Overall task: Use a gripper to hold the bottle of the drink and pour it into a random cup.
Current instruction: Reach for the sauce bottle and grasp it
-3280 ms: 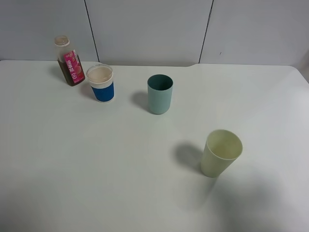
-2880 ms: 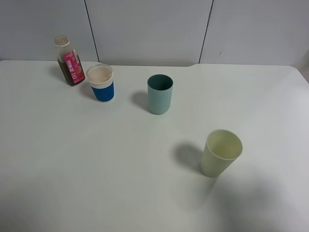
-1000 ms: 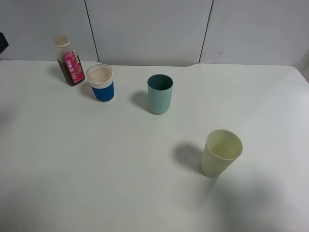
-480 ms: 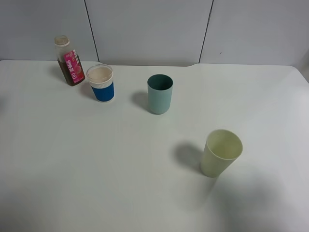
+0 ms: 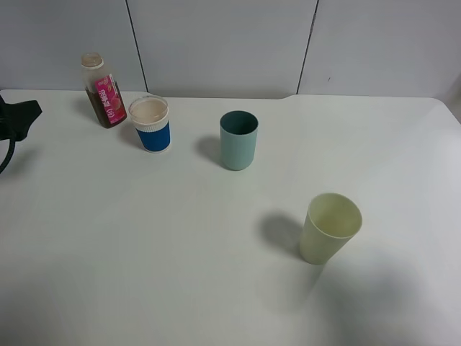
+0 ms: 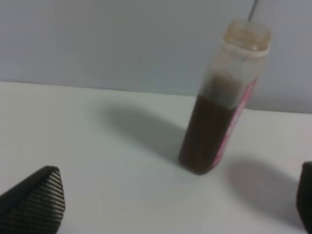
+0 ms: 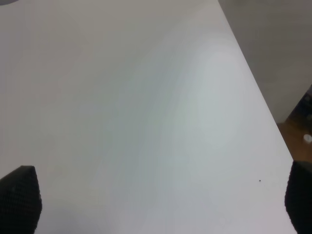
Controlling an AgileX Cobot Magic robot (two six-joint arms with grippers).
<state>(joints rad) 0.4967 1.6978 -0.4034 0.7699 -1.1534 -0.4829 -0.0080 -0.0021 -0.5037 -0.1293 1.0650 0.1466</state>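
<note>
The bottle point(image 5: 104, 92) stands upright at the far left of the table point(image 5: 180, 252), close to the back wall. The blue cup point(image 5: 151, 124) is just beside it and not touching. The drink point(image 6: 204, 141) fills roughly the lower two thirds, with clear plastic above it up to the beige neck point(image 6: 246, 36). You cannot tell from these views whether the mouth is capped.

Expect a light load. The walls are thin plastic and will likely give under a hard squeeze, and the glossy pink label may slip. Take hold across the body at mid-height, below the shoulder, so the neck stays free for pouring and the liquid's weight sits near the grip.

Your left gripper point(image 6: 170, 204) has its jaws spread wide and holds nothing. The bottle stands ahead of it, between the two fingertips' lines but well short of contact. Your right gripper point(image 7: 160, 197) is also wide open and empty, over bare table near the table's edge.

The teal tumbler point(image 5: 238, 140) and the yellow-green tumbler point(image 5: 329, 227) stand well apart from the bottle.
</note>
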